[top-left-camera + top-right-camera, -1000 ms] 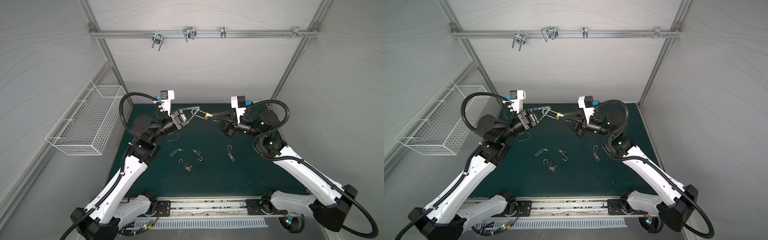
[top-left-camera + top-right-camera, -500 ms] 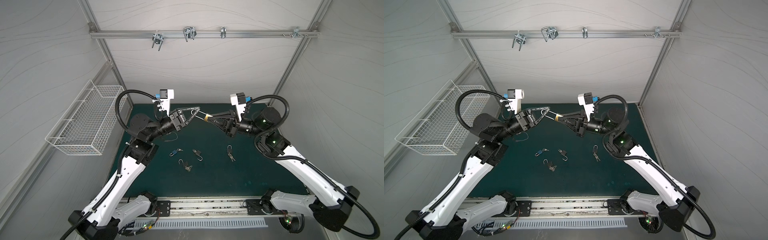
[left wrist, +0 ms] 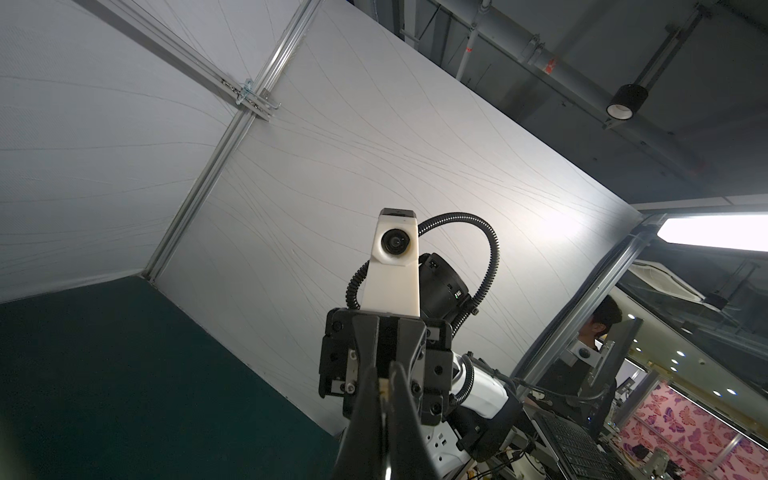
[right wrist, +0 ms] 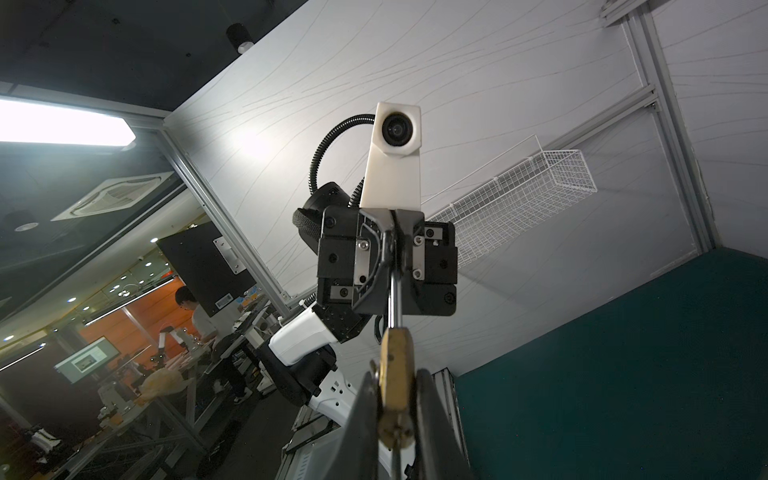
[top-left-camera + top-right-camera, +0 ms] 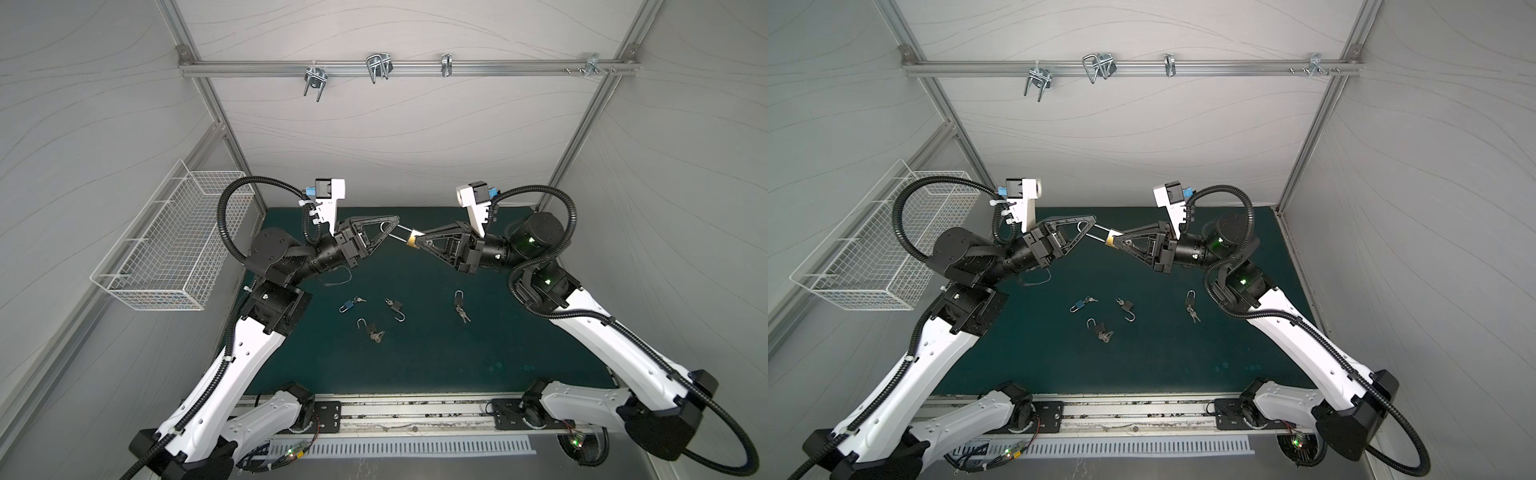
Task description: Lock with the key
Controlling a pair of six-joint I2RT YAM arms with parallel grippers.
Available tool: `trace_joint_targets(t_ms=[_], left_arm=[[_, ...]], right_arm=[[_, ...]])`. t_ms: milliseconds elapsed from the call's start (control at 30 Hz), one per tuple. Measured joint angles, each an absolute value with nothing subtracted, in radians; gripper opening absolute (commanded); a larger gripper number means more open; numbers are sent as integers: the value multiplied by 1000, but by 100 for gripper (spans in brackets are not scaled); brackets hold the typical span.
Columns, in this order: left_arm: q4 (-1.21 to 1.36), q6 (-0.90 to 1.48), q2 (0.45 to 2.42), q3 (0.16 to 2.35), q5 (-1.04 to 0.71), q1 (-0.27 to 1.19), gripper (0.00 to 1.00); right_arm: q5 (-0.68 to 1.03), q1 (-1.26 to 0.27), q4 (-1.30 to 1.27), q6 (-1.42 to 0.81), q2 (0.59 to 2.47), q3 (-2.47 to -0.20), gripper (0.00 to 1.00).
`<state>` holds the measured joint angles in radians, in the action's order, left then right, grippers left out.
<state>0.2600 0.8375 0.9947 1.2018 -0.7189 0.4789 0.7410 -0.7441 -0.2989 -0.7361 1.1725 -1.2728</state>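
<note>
White panelled walls close me in on three sides, and the dark green tabletop (image 5: 457,365) spreads out below them. My left arm (image 5: 249,353) rises from the near left corner and my right arm (image 5: 615,340) from the near right. Both bend inward and meet high above the far middle of the tabletop. A white wire basket (image 5: 174,249) hangs on the left wall, and a metal rail (image 5: 498,66) runs across the far wall, carrying several hooks (image 5: 377,66). Between my two arms, held in the air clear of the tabletop, is the brass padlock (image 5: 412,241), visible in both top views. My right jaws are clenched on its brass body, one finger on each flat side. Its long silver shackle (image 5: 398,233) points left, and my left jaws are squeezed fully together on the far end of it, the loop showing through the finger frame. Whether a key sits in this lock I cannot tell. Four smaller locks lie loose on the tabletop nearer to me, each with keys (image 5: 463,318) beside it. A blue padlock (image 5: 347,307) is on the left, a dark padlock (image 5: 395,305) with its shackle swung open is just right of it, a third padlock (image 5: 370,328) is nearer, and a fourth padlock (image 5: 458,297) is well apart to the right.
</note>
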Motion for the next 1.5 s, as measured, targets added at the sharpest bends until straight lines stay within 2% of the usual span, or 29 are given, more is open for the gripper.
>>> trace_joint_targets(t_ms=[633, 1033, 1500], left_arm=[[337, 847, 1007, 1188, -673, 508, 0], [402, 867, 1013, 1168, -661, 523, 0], [345, 796, 990, 1169, -633, 526, 0]], right_arm=[[738, -752, -268, -653, 1190, -1326, 0], [697, -781, -214, -521, 1179, -1344, 0], [738, -781, -247, -802, 1203, -1349, 0]])
